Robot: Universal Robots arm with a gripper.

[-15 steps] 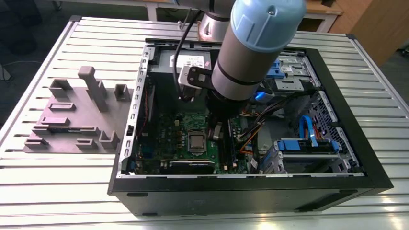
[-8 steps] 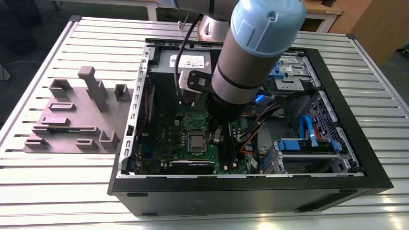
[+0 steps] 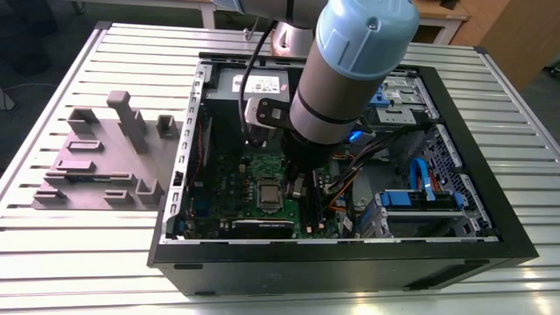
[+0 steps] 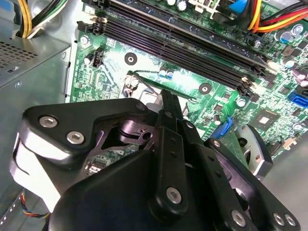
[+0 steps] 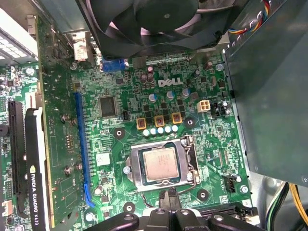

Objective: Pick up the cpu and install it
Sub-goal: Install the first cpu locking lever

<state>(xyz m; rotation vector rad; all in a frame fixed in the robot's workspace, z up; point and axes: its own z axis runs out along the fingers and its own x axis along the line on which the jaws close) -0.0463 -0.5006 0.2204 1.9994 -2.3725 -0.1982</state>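
The cpu [image 5: 160, 163], a small square chip with a silvery top, lies flat in the metal-framed socket [image 5: 134, 166] on the green motherboard [image 5: 202, 139]. In the exterior view the cpu [image 3: 269, 193] sits low in the open computer case [image 3: 473, 190]. My gripper [image 5: 168, 198] hovers just beside the socket's edge, a little above the board, with its fingertips pressed together and nothing between them. The second wrist view shows the gripper [image 4: 166, 98] from behind, its black linkages hiding most of the socket. In the exterior view the gripper [image 3: 296, 182] reaches down into the case to the right of the chip.
Long black memory slots [image 4: 192, 53] run close to the socket. A large black fan [image 5: 159, 24] and a grey power supply box [image 5: 269, 96] flank the board. A graphics card [image 5: 36, 163], coloured cables [image 3: 345, 190] and blue drive brackets [image 3: 420, 197] crowd the case. A grey fixture block [image 3: 101, 161] stands on the slatted table.
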